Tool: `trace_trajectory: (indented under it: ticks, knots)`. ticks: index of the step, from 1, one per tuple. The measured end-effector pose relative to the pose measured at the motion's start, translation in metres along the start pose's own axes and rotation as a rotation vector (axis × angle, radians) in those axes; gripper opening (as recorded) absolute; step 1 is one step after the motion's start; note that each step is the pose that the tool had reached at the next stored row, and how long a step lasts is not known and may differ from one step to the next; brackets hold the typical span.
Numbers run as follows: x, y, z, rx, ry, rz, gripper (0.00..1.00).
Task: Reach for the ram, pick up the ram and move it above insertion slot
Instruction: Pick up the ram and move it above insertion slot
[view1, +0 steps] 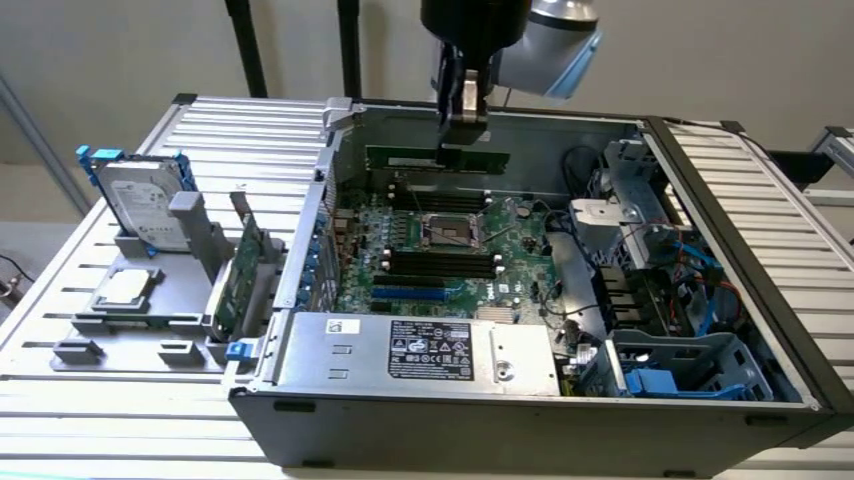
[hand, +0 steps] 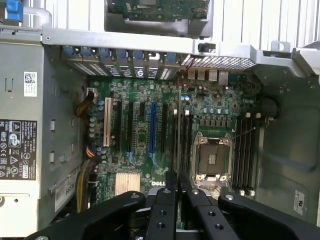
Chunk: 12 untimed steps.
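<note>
Exterior view: gripper (view1: 463, 120) clamps the ram (view1: 438, 157) (held edge-up) above the motherboard (view1: 441, 240).

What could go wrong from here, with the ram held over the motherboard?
1. The gripper seems to pinch the ram along its upper edge. A small tilt could leave the stick skewed to the memory slots below it.
2. The bare CPU socket sits right beside those slots. If the grip slipped, the stick could drop onto it.
</note>
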<state>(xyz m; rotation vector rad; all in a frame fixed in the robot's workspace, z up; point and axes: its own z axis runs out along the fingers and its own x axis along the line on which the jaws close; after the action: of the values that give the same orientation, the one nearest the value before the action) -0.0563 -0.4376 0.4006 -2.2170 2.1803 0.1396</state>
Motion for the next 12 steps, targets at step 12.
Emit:
trace_trajectory:
  ticks: [12]
  knots:
    - [-0.0034, -0.0057, 0.0027, 0.0016, 0.0142, 0.022, 0.13]
